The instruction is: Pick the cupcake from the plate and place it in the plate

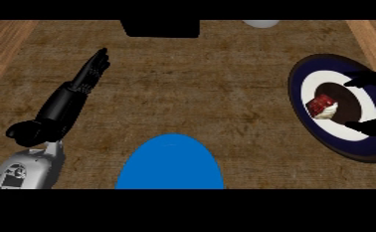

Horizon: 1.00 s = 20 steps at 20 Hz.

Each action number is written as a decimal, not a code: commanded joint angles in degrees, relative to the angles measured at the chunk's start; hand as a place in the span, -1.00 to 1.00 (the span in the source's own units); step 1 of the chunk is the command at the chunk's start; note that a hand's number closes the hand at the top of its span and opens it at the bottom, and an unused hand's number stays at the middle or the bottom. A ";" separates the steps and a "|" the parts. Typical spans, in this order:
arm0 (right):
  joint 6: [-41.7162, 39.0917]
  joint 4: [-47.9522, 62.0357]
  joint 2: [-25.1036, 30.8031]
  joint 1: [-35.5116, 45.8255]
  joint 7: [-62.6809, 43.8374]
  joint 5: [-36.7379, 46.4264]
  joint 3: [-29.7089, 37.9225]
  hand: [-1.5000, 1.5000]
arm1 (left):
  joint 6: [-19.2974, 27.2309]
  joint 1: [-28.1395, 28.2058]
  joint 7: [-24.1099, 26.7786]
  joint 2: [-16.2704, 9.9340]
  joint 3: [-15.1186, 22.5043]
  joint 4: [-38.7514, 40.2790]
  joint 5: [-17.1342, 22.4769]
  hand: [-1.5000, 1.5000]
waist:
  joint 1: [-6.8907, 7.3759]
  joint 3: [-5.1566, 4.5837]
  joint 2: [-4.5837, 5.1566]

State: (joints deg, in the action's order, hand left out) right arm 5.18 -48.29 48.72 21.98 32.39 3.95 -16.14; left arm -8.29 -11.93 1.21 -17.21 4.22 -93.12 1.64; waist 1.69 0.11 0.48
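- I see the cupcake (pixel 322 107) lying tilted on its side on the dark-rimmed plate (pixel 303 84) at the right of the counter, its red-brown wrapper end pointing up-left and its pale frosting toward the lower right.
- That plate has a dark blue outer band, a white ring and a dark centre; the cupcake sits at the left part of the dark centre, overlapping the white ring.
- My right hand (pixel 361 80) shows only as black fingers entering from the right edge, one part above the cupcake and another part below it at the plate's near side.
- The fingers bracket the cupcake from far and near, but I see a gap between them and it; they do not appear to touch it, and the spread looks wide.
- The solid blue plate (pixel 170 164) lies at the near centre of the counter, well apart from the cupcake and to its left.
- My left hand (pixel 91 71) rests over the left part of the brown counter (pixel 213 86), fingers straight and pointing toward the far side, holding nothing.
- The grey left forearm (pixel 29 169) comes in at the near left corner.
- At the far edge I see a black block (pixel 161 28) near centre and a pale rounded object (pixel 260 23) to its right, cut off by the view.
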 commanded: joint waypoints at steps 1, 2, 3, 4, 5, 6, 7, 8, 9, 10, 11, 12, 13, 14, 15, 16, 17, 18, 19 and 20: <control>0.32 10.79 -6.19 5.83 8.60 2.38 1.89 -1.00 | -0.33 1.05 1.72 0.52 0.20 0.29 -1.46 0.00 | -0.31 -0.01 -0.10; 0.18 13.37 -6.45 4.39 12.42 1.32 3.35 -1.00 | -1.25 3.47 0.58 -0.12 -0.14 -1.89 -0.33 0.00 | -0.26 0.01 -0.15; -0.68 13.31 -7.69 7.98 9.82 0.93 3.84 -1.00 | -0.56 0.28 -4.01 0.56 -0.23 -4.54 0.67 0.00 | -0.17 0.01 -0.19; -3.40 14.25 -6.57 7.36 13.05 0.71 4.66 -1.00 | -1.13 1.61 -4.05 -0.16 -0.86 -6.04 0.76 0.00 | -0.50 -0.02 -0.28; -5.21 18.97 -5.68 9.19 17.01 -0.74 6.64 -1.00 | -1.79 -0.10 -1.60 -0.34 -2.24 -1.31 1.48 0.00 | -0.17 0.04 0.05; -7.12 14.56 -5.77 9.32 14.04 -1.16 6.64 -1.00 | -0.25 3.15 -1.08 1.45 0.47 -3.66 -1.33 0.00 | -0.79 -0.05 -0.31; -6.39 15.84 -6.21 7.44 18.20 -2.08 8.02 -1.00 | 0.91 2.50 0.35 2.07 0.34 -0.85 -2.87 0.00 | -1.07 -0.04 -0.25; -9.33 17.06 -4.57 8.67 20.77 -3.25 9.35 -1.00 | -1.88 2.25 -0.58 -0.13 -1.78 -2.24 0.30 0.00 | -0.79 -0.02 -0.22; -11.61 17.76 -3.68 8.60 22.14 -3.86 10.17 -1.00 | 0.49 -0.32 -0.98 1.98 -0.68 -0.42 -1.82 0.00 | -1.18 -0.03 -0.20; -15.13 17.76 -4.35 8.39 22.92 -5.76 10.74 -1.00 | -0.98 1.64 -1.06 0.02 -1.87 -1.58 -0.83 0.00 | -0.91 -0.01 -0.23; -18.98 16.23 -3.50 7.76 22.59 -7.95 11.74 -1.00 | -2.64 1.70 0.81 -0.92 -3.41 -0.84 1.03 0.00 | -1.34 -0.06 -0.36; -22.09 17.49 -4.41 8.63 22.08 -9.22 12.21 -1.00 | -2.09 3.60 0.53 -0.39 -2.17 -2.27 0.00 0.00 | -0.84 -0.04 -0.33; -24.28 17.63 -4.44 6.40 22.86 -10.60 12.94 -1.00 | -1.10 -0.06 -2.70 -0.23 -2.73 -1.18 -0.18 0.00 | -1.70 -0.03 -0.37; -29.26 17.12 -4.82 7.73 19.23 -12.82 13.28 -1.00 | -3.42 3.08 0.35 -1.76 -3.41 -2.29 1.08 0.00 | -1.26 -0.10 -0.53; -31.97 18.76 -5.48 7.88 19.37 -13.86 13.62 -1.00 | -1.13 -1.28 -2.85 0.71 -2.41 -0.68 0.49 0.00 | -1.67 -0.02 -0.24; -35.38 19.49 -3.19 6.58 19.21 -15.23 14.61 -1.00 | -2.20 2.22 -0.55 -0.64 -3.30 -1.60 0.65 0.00 | -1.41 -0.05 -0.38; -40.36 20.59 -1.66 8.52 16.36 -17.29 15.47 -1.00 | -0.82 2.28 -0.54 0.89 -1.45 -2.54 -0.94 0.00 | -1.04 -0.02 -0.30; -41.66 20.55 -2.01 7.06 16.72 -18.90 16.34 -1.00 | -0.02 3.98 -0.10 2.04 0.14 -3.68 -2.21 0.00 | -1.33 -0.01 -0.46; -44.00 22.13 -2.00 8.12 14.33 -20.69 17.30 -1.00 | -1.32 1.52 -1.55 0.44 -1.52 -2.32 -0.84 0.00 | -1.20 0.03 -0.20; -47.57 22.65 -0.34 6.04 14.55 -22.05 17.90 -1.00 | -1.02 3.03 -0.66 0.71 -1.89 -2.82 -0.62 0.00 | -1.46 0.04 -0.30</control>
State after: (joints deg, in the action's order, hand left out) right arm -26.01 -28.89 46.11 29.30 45.22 -12.64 -1.12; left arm -9.47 -9.73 0.36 -16.70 2.50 -95.45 1.05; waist 0.41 0.10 0.16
